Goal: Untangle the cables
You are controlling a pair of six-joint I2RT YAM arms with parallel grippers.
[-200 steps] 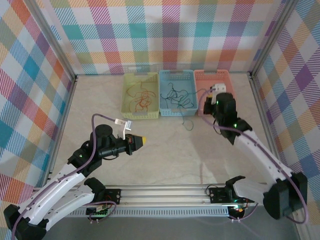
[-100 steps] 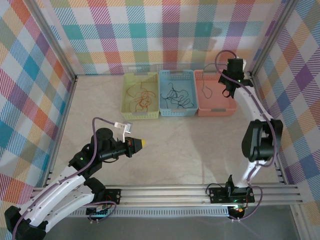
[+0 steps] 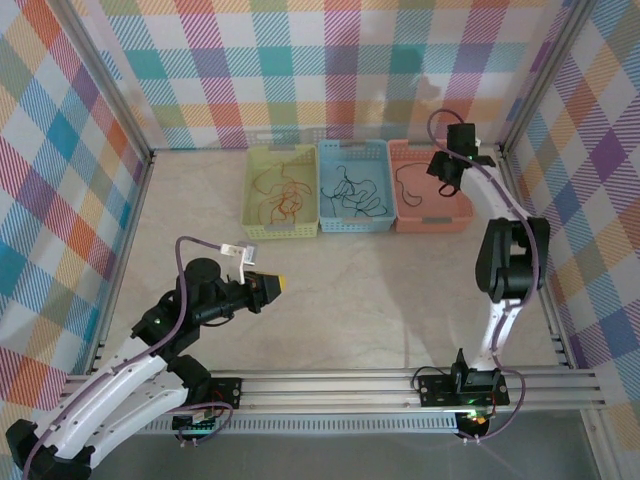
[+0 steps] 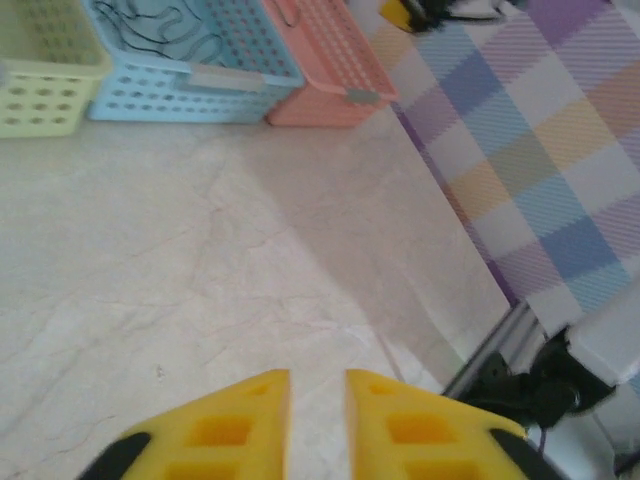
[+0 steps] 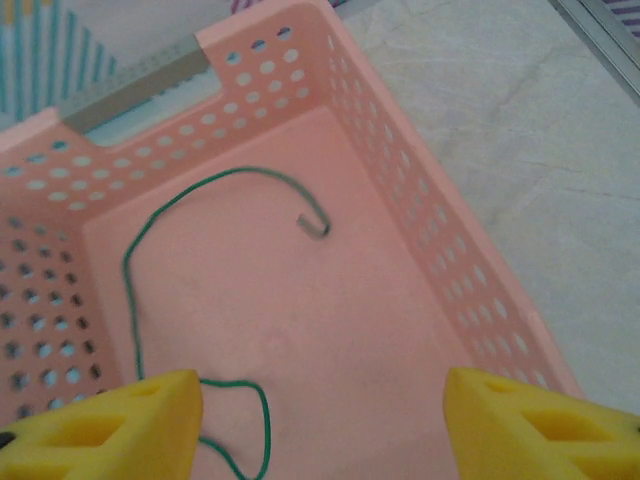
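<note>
The cables lie sorted in three baskets at the back. Orange-brown cables (image 3: 280, 195) fill the yellow-green basket (image 3: 282, 233), black cables (image 3: 350, 192) the blue basket (image 3: 355, 227). A single green cable (image 3: 397, 180) rests loose on the floor of the pink basket (image 3: 430, 226). My right gripper (image 3: 445, 175) hovers over that basket, open wide with nothing between its fingers. In the right wrist view the green cable (image 5: 245, 170) curls past the left fingertip (image 5: 110, 425) of the right gripper (image 5: 320, 420). My left gripper (image 3: 275, 285) hangs over bare table, its jaws a narrow gap apart and empty.
Checked walls close in the table on three sides, and a metal rail (image 3: 340, 385) runs along the near edge. In the left wrist view the left gripper (image 4: 318, 420) points at the blue basket (image 4: 190, 85) and pink basket (image 4: 325, 95) across open marble.
The right arm swung farther over the pink basket, opened, and the green cable dropped in. The left jaws parted slightly.
</note>
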